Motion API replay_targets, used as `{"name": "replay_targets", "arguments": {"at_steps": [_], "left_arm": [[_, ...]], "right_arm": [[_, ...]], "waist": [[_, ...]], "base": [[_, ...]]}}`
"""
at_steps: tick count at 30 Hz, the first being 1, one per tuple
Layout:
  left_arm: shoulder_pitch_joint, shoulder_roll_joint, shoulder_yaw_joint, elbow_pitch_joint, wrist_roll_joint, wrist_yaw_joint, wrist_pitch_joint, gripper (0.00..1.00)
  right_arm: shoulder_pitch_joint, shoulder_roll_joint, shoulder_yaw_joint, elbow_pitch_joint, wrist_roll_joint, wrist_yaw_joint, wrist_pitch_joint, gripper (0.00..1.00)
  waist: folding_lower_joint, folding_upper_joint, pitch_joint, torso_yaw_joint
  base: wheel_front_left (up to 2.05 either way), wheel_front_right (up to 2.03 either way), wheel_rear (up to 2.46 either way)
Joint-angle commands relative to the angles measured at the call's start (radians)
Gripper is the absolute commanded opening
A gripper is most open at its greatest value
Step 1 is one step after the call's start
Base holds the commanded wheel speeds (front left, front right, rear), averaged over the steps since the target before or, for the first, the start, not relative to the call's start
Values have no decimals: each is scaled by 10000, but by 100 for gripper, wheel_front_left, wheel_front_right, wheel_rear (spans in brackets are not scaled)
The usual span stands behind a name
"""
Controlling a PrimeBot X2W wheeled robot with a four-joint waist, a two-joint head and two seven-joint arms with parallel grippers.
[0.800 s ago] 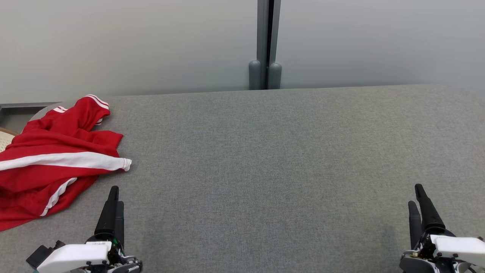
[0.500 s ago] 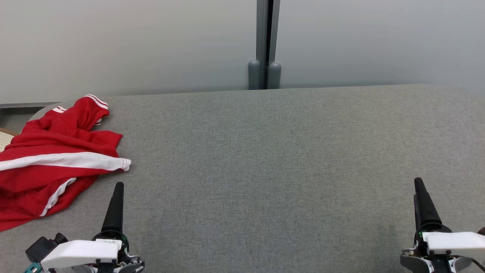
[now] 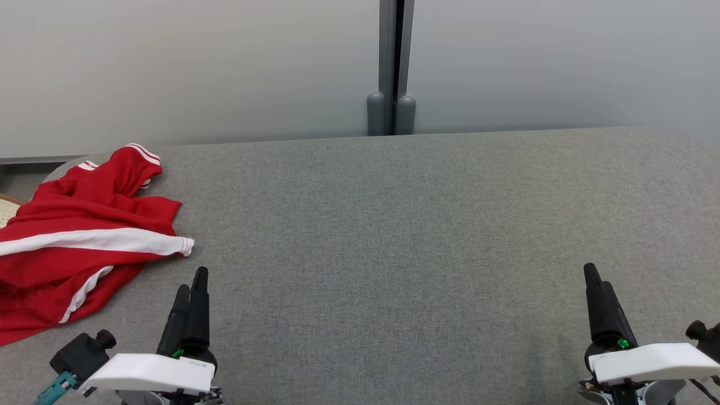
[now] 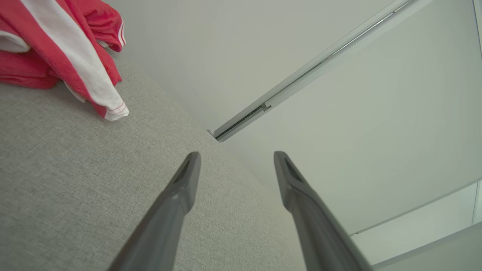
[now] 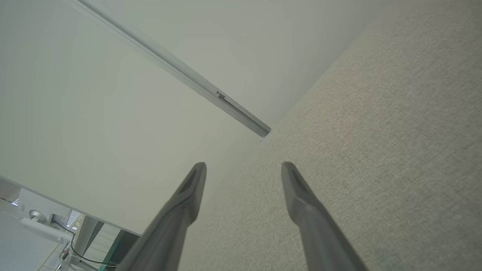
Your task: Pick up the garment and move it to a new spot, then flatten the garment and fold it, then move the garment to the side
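A red garment [image 3: 73, 242] with white stripes lies crumpled at the left end of the grey table [image 3: 394, 236], part of it hanging over the left edge. In the left wrist view the same garment [image 4: 56, 41] shows at the upper left. My left gripper [image 3: 191, 281] hovers over the table just right of the garment's near hem, apart from it; its jaws stand open with nothing between them [image 4: 235, 160]. My right gripper [image 3: 595, 275] is at the lower right, far from the garment, open and holding nothing [image 5: 243, 169].
A pale wall with a grey vertical post [image 3: 392, 67] rises right behind the table's far edge. At the far left, beyond the table's rounded corner, a bit of a light woven thing [image 3: 7, 207] shows. The grey cloth surface stretches bare between the two grippers.
Both grippers have turned about their wrists and shifted inward: the left a little to the right, the right a little to the left. The garment has not moved.
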State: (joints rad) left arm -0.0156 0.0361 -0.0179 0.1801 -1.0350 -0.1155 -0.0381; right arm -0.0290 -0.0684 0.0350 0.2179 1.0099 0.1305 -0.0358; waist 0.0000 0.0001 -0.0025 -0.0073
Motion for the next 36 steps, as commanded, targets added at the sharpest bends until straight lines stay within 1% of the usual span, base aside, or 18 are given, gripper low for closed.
{"name": "replay_targets", "arguments": {"at_steps": [1, 7, 14, 21, 22, 30, 36], "left_arm": [[-48, 77, -98, -267, 483, 77, -114, 100], [38, 87, -274, -511, 1351, 231, -323, 100], [87, 94, -430, -640, 2518, 295, -556, 100], [107, 102, -633, -769, 3569, 527, -767, 100], [107, 102, -633, -769, 3569, 527, -767, 100], [167, 111, -851, -936, 4665, 659, -994, 100], [255, 119, -934, -960, 5294, 752, -1159, 100]], "right_arm": [[-83, -127, 104, -229, -452, 2, -148, 100], [-160, -203, 409, -340, -1389, 3, -352, 100], [-214, -260, 680, -349, -2310, 3, -586, 100], [-170, -306, 718, -337, -3160, 3, -797, 100], [-170, -306, 718, -337, -3160, 3, -797, 100], [-119, -265, 889, -354, -4108, 2, -1027, 100], [-134, -254, 1015, -351, -4766, 2, -1189, 100]], "waist": [[0, -1, -4, -6], [0, -1, -25, -30], [0, -1, -58, -63], [0, -1, -84, -93], [0, -1, -84, -93], [0, -1, -99, -128], [0, -1, -103, -174]], "base": [[0, 0, 0], [0, 0, 0], [0, 0, 0], [0, 0, 0], [0, 0, 0], [0, 0, 0], [0, 0, 0]]}}
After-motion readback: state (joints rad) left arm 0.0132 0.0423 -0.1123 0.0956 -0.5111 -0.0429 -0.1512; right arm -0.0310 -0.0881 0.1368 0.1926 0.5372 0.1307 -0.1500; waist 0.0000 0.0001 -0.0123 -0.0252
